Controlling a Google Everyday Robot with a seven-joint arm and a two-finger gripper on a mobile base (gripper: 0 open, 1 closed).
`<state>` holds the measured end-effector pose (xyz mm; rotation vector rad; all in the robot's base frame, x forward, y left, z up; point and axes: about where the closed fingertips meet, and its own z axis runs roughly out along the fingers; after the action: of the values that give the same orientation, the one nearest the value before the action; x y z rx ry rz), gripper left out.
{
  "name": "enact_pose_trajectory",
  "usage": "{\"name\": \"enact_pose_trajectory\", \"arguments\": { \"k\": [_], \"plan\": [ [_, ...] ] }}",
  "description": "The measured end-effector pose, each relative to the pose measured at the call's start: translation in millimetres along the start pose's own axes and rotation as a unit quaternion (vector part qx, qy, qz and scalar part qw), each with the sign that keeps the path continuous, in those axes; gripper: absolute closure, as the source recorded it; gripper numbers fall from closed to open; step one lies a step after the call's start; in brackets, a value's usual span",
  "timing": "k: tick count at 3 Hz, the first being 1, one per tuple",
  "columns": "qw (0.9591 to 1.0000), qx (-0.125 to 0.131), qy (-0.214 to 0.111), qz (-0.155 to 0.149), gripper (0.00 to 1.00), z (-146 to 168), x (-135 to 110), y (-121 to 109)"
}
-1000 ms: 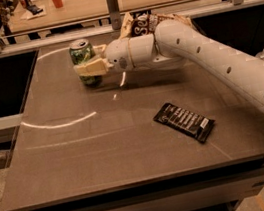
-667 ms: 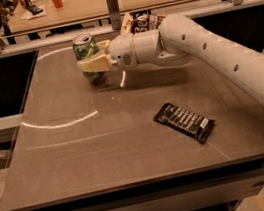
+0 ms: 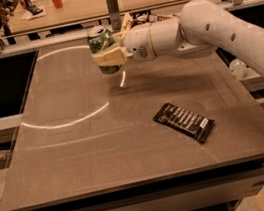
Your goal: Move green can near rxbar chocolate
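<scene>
- Camera view: the tan fingers (image 3: 113,56) of the gripper (image 3: 107,60) are clamped around the middle of the green can (image 3: 99,41). The can is upright and seems to hang just clear of the table (image 3: 81,162), near its far edge.
- Toward the near right the chocolate bar (image 3: 184,122) lies flat, well apart from the can.
- Risk, as I judge it: the smooth can may slip or tilt in this side grip. Lowered too close, it could land on the bar or shove it.
- Count: one can, one bar, one snack bag (image 3: 129,20) partly hidden behind the arm (image 3: 219,26), one gripper.
</scene>
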<state>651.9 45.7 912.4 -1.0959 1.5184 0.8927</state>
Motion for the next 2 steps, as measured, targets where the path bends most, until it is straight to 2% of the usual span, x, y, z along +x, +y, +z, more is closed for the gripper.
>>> {"name": "enact_pose_trajectory", "arguments": {
  "k": [1, 2],
  "plan": [
    [0.9991, 0.042, 0.005, 0.002, 1.00, -30.7, -5.0, 11.3],
    [0.9951, 0.098, 0.008, 0.013, 1.00, -65.3, -1.6, 22.1]
  ]
}}
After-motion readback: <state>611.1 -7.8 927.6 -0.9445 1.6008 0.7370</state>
